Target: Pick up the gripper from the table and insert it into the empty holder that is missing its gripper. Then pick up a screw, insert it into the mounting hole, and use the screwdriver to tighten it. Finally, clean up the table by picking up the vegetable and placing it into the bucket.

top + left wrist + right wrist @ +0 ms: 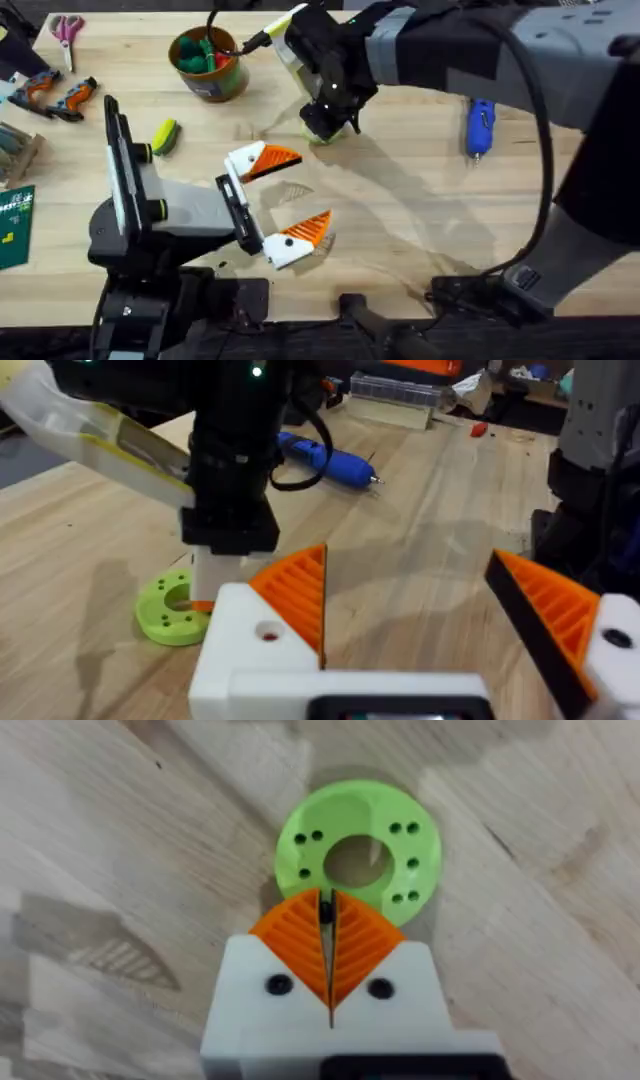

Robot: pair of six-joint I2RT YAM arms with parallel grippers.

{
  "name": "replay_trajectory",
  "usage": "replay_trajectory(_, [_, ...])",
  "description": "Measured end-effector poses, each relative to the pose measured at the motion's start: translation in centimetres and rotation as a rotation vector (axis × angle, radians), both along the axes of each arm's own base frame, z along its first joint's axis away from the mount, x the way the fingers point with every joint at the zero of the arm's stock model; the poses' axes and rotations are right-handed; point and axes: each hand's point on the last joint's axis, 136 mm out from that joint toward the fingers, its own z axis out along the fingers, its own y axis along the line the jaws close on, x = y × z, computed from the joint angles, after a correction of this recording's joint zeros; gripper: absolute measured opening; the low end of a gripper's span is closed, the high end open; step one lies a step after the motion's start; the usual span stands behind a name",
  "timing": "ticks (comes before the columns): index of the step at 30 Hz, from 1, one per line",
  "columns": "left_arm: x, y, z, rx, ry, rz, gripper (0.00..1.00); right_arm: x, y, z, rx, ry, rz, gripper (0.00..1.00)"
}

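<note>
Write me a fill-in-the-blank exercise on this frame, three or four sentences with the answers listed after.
1. The right gripper is over the green disc with its orange pads ____.
2. The left gripper is ____, holding nothing.
3. The blue screwdriver lies on the ____.
4. The yellow-green vegetable lies ____ the bucket.

Missing words: shut; open; table; outside

lime-green disc (358,858) with dark holes on pale wood-grain table (400,210). ribbed orange pads (300,942) on white blocks. blue screwdriver (480,127). yellow-green vegetable (165,136). olive bucket (208,62), brownish rim. pink-handled scissors (67,30).
</note>
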Motion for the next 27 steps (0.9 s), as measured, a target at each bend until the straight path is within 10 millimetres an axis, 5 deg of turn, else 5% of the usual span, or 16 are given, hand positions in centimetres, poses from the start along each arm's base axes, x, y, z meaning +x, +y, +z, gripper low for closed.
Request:
replay_trajectory(8, [0.0,0.0,0.0,0.0,0.0,0.0,0.994,0.4,-0.9,3.9,0.053,-0.057,-0.021,0.006])
replay_trajectory(9, [0.0,0.0,0.0,0.0,0.0,0.0,0.994,0.4,-1.5,6.2,0.07,-0.078,-0.031,0.006])
replay_trajectory(15, [0.0,0.0,0.0,0.0,0.0,0.0,0.994,0.1,-1.8,11.2,0.097,-0.1,-0.033,0.006])
replay_trajectory(27, [0.0,0.0,0.0,0.0,0.0,0.0,0.993,-4.4,0.8,20.6,0.148,-0.122,0.121,0.006])
